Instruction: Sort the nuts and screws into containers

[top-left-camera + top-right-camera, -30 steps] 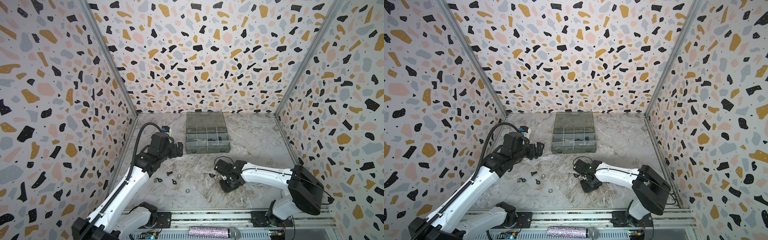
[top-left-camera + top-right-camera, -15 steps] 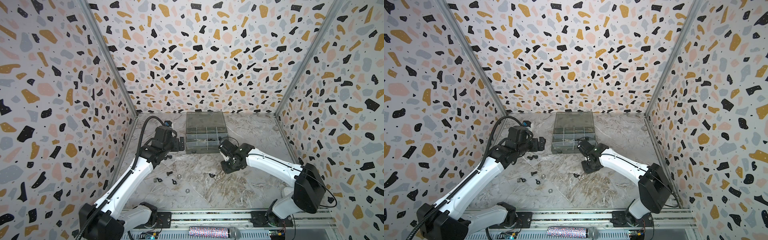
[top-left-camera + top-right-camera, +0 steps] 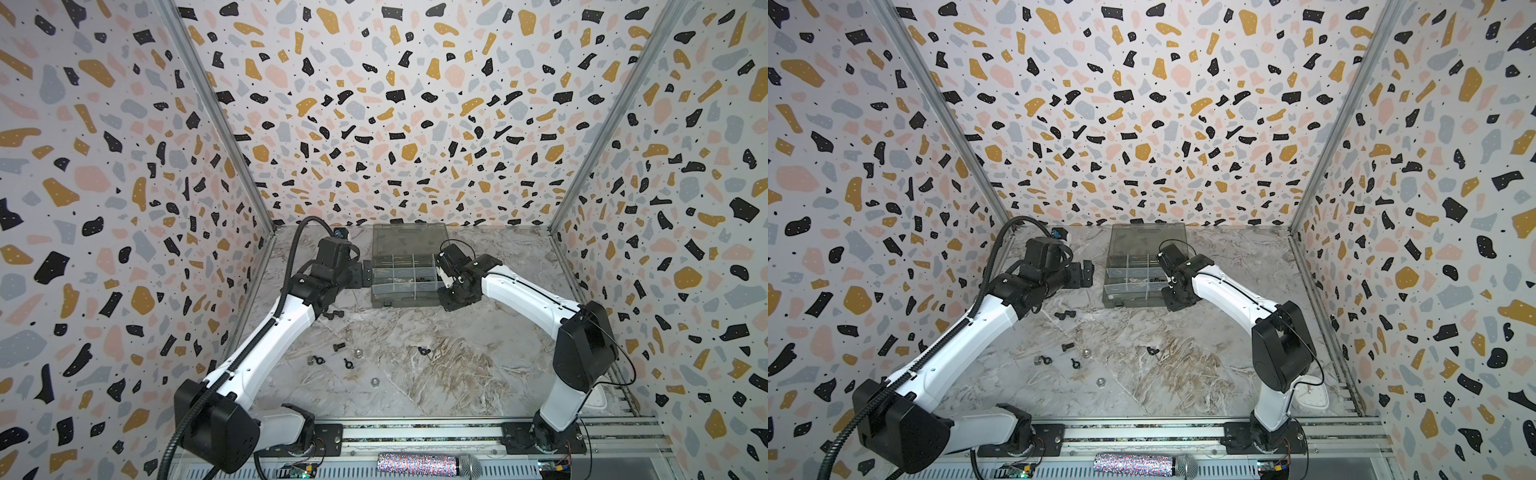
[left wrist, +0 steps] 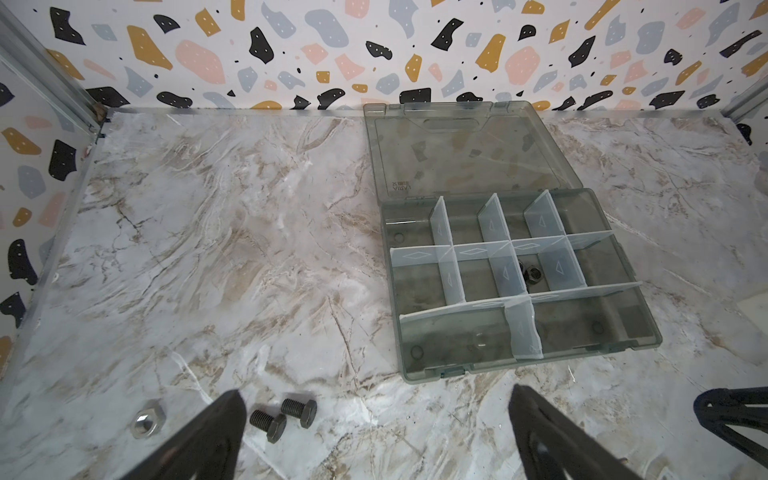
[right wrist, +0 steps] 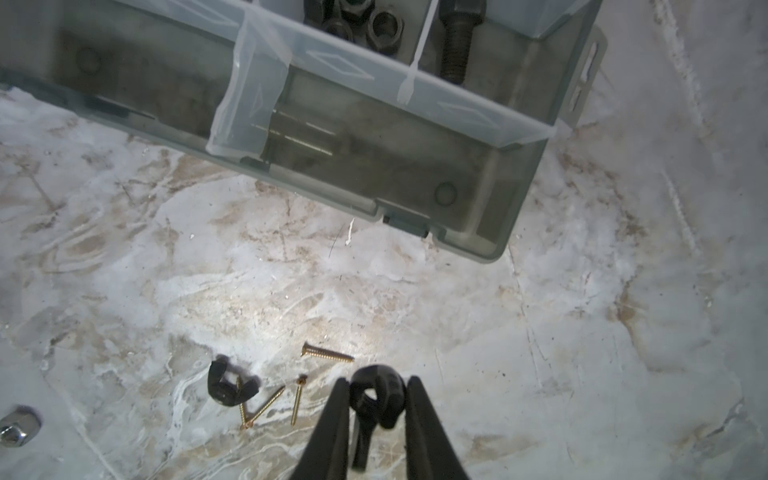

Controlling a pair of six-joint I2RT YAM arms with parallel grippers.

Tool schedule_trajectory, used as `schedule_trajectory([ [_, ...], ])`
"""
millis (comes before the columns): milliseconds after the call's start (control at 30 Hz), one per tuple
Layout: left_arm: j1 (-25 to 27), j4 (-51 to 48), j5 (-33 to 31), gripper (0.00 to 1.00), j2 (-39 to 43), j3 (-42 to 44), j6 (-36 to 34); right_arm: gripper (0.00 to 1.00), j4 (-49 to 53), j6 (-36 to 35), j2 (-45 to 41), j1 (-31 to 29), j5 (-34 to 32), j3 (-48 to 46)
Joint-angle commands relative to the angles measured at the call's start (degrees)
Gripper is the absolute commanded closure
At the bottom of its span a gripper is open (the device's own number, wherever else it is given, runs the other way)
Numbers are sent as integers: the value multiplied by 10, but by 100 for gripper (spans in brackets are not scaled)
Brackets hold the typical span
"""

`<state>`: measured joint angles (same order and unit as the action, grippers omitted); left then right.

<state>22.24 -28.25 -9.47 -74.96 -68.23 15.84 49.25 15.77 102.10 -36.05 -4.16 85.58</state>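
The right end effector has left the near middle of the worktop and now hangs just beside the near right corner of the organizer box, clenched on a black wing nut. The left end effector has come up to the box's left side. It is released and empty, with two black bolts on the worktop just beside it.

So one nut is lifted and carried but not yet dropped. The compartment of black nuts lies farther in, next to one holding a bolt. Another wing nut, brass screws and a silver domed nut remain loose.
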Motion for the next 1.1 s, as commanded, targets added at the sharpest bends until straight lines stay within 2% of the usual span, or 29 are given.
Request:
schedule_trajectory([
  [0, 1, 18, -9, 0, -17, -24, -12, 84, 3, -26, 11, 16, -5, 35],
  [233, 0, 27, -32, 0, -49, -47, -13, 84, -15, -41, 66, 47, 9, 72],
  [733, -11, 28, -37, 0, -109, -89, -20, 83, -15, -67, 179, 84, 35, 166],
  [833, -13, 27, -35, 0, -115, -90, -18, 81, -11, -68, 185, 86, 40, 171],
  [900, -13, 25, -34, 0, -116, -92, -14, 76, -4, -69, 180, 87, 45, 175],
  [1067, -14, 23, -32, 0, -109, -85, -7, 73, 5, -65, 141, 84, 53, 160],
])
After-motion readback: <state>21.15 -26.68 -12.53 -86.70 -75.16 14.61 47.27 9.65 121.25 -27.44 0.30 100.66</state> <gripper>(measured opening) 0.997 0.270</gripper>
